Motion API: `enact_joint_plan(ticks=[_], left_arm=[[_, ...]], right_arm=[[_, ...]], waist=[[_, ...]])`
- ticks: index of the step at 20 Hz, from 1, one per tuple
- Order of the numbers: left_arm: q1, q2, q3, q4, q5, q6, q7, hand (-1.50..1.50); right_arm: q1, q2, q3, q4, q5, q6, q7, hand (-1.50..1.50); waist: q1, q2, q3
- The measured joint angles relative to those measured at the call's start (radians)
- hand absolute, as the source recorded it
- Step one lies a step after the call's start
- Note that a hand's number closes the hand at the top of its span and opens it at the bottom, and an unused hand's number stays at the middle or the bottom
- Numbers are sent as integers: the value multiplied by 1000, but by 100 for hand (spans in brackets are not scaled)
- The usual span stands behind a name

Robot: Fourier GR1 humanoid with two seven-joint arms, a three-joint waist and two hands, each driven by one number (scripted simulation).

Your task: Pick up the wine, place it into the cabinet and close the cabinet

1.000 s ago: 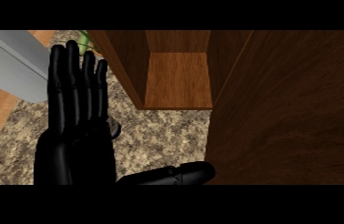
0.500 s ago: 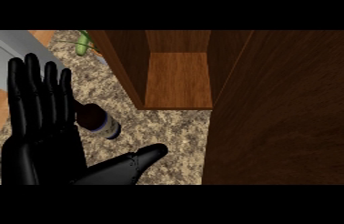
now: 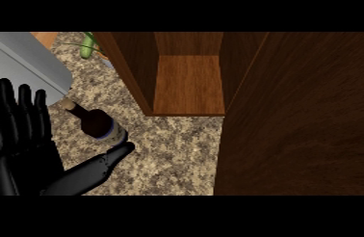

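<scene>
The wine bottle (image 3: 97, 124) is dark with a pale cork end and a light band; it stands on the speckled counter, left of the cabinet. My left hand (image 3: 28, 151) is at the view's lower left, open, fingers straight and pointing up. Its thumb (image 3: 99, 166) stretches right, just below the bottle; the fingers are a little left of the bottle and nothing is held. The wooden cabinet (image 3: 188, 86) stands open at the centre with a bare shelf. Its open door (image 3: 295, 120) fills the right side. My right hand does not show.
A grey slab-like object (image 3: 35, 67) lies at the upper left, close behind the bottle. A green item (image 3: 89, 44) lies on the counter (image 3: 174, 154) at the top, beside the cabinet's left wall (image 3: 131, 67).
My left hand has slid left and down across the view, uncovering the wine bottle that it hid before. The cabinet and its door stand as they were.
</scene>
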Motion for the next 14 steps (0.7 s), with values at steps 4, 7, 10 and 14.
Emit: enact_joint_plan(ticks=[4, 7, 10, 14], left_arm=[[61, 14, 68, 23, 104, -43, -81, -150], [69, 19, 144, 84, 196, -89, -145, -150], [114, 3, 183, 146, 270, -137, -241, -150], [134, -6, 247, 247, 354, -210, -340, -150]], right_arm=[[22, 10, 32, -11, 8, -1, 8, -150], [4, 17, 57, -13, 22, -12, 26, -150], [-1, 20, 57, -15, 29, -19, 33, -150], [-45, 16, 35, -13, 34, -29, 67, -150]], waist=[[-1, -1, 0], [-1, 0, 0], [0, 0, 0], [1, 0, 0]])
